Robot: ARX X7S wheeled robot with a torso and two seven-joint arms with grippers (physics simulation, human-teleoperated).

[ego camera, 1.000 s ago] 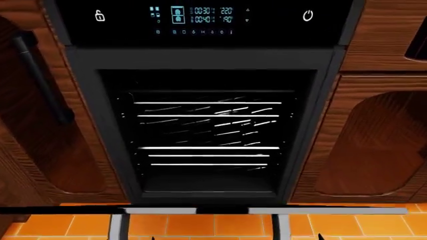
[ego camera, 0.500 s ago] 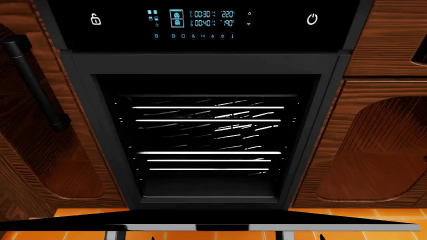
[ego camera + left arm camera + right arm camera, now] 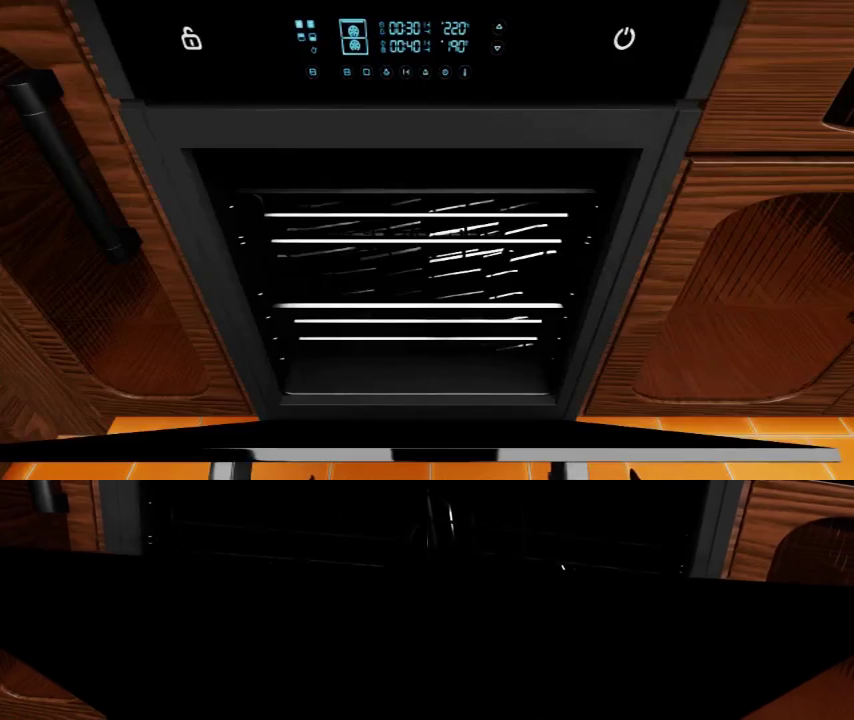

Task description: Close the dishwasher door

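A: Head view first. What does it show?

B: A black appliance set between brown wooden cabinet doors, its cavity wide open. Bright wire racks cross the inside at several levels. Above them a blue display glows on the dark control strip.

A: And the dishwasher door?

B: It hangs down along the bottom edge of that view, a wide glossy black panel seen nearly edge-on, lowered below the cavity. Two grey legs of its handle poke down from it over the orange tiled floor.

A: No counter to place it by?

B: None shows, so I go by the appliance: the panel lies under the opening, spanning its full width.

A: The cabinets?

B: The left cabinet door carries a black bar handle; the right cabinet door has an arched panel.

A: What about the grippers?

B: Only their dark tips show, at the bottom edge of the head view. Both wrist cameras look across a black surface that fills most of each picture, with a grey frame edge and wood beyond. Spread or pressed together, I cannot tell.
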